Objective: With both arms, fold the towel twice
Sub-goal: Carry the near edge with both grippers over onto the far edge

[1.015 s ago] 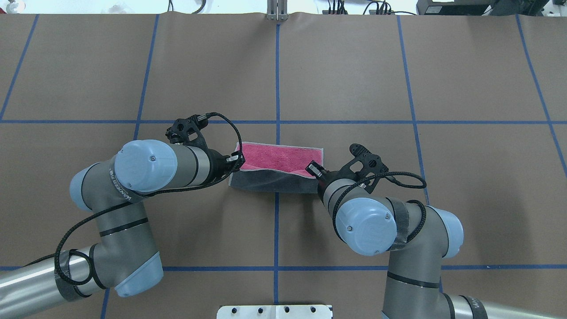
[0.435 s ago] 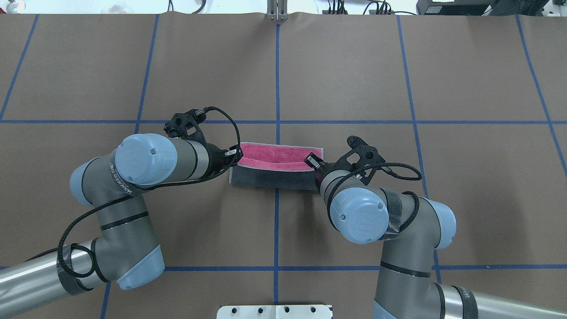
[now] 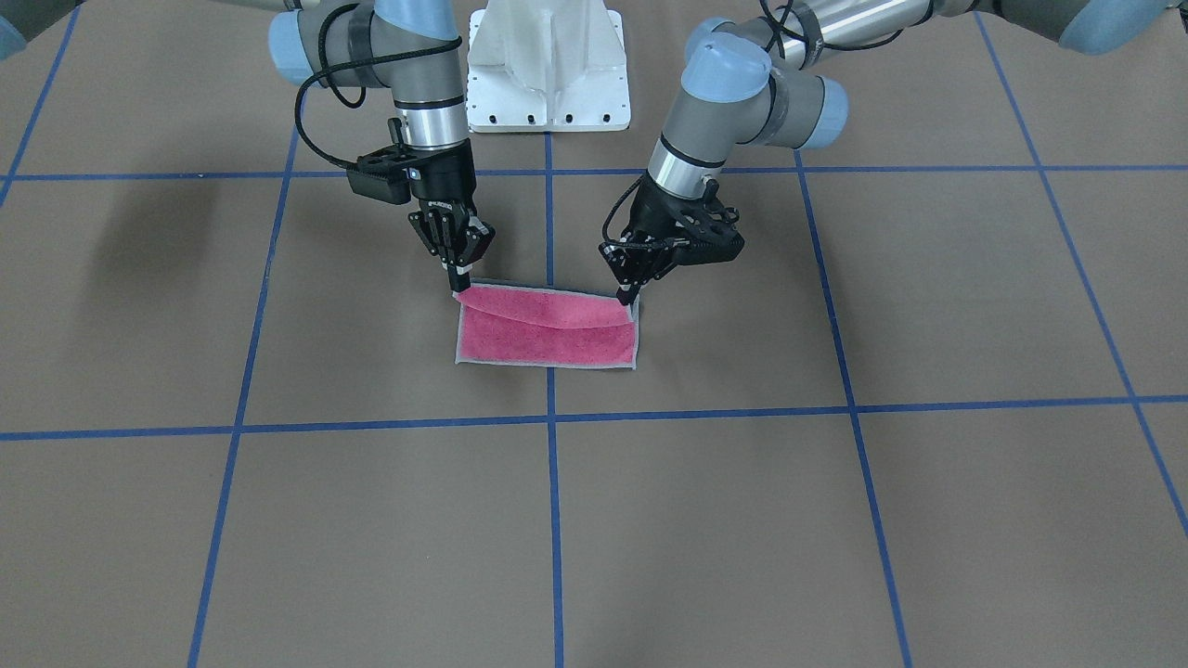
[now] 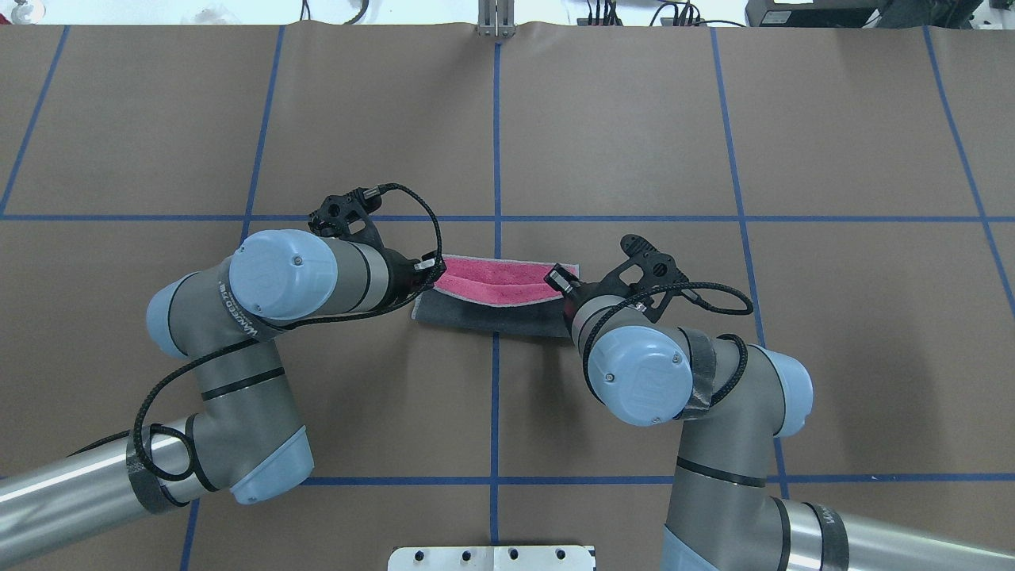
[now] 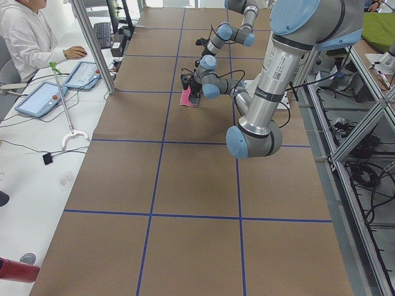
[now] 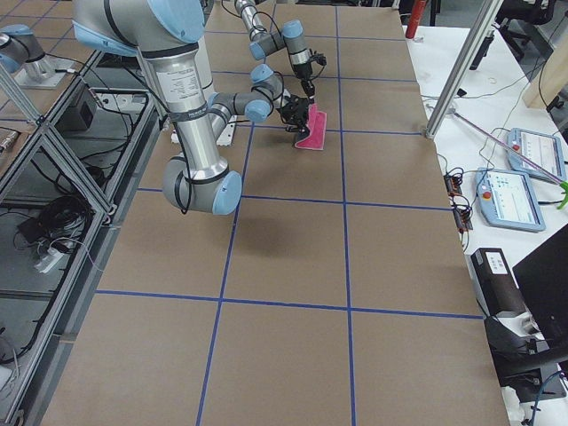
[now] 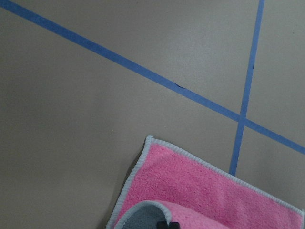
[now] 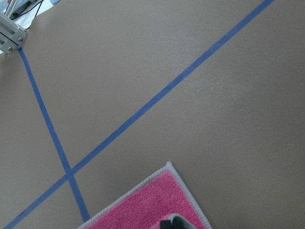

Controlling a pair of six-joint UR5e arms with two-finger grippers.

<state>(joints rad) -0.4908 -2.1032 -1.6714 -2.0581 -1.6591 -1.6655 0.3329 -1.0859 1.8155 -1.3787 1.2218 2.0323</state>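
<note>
The towel [image 4: 492, 279] lies at the table's middle, its pink face up at the far side. Its near edge is lifted and drawn over, so the grey underside [image 4: 484, 319] shows toward me. My left gripper [image 4: 430, 274] is shut on the lifted left corner. My right gripper [image 4: 559, 282] is shut on the lifted right corner. In the front-facing view the towel [image 3: 548, 341] shows pink with a raised flap between the left gripper [image 3: 629, 299] and the right gripper [image 3: 459, 289]. Both wrist views show a pink corner [image 7: 190, 188] [image 8: 147, 207] just ahead of the fingertips.
Brown paper with a blue tape grid [image 4: 496, 159] covers the table. The white pedestal base [image 3: 548, 65] stands at my near edge. A metal clamp [image 4: 496, 24] sits at the far edge. An operator [image 5: 24, 37] and tablets sit beside the table in the left view.
Both grippers have moved away from me with the towel's near edge. The grey flap now covers more of the towel and the visible pink strip is narrower.
</note>
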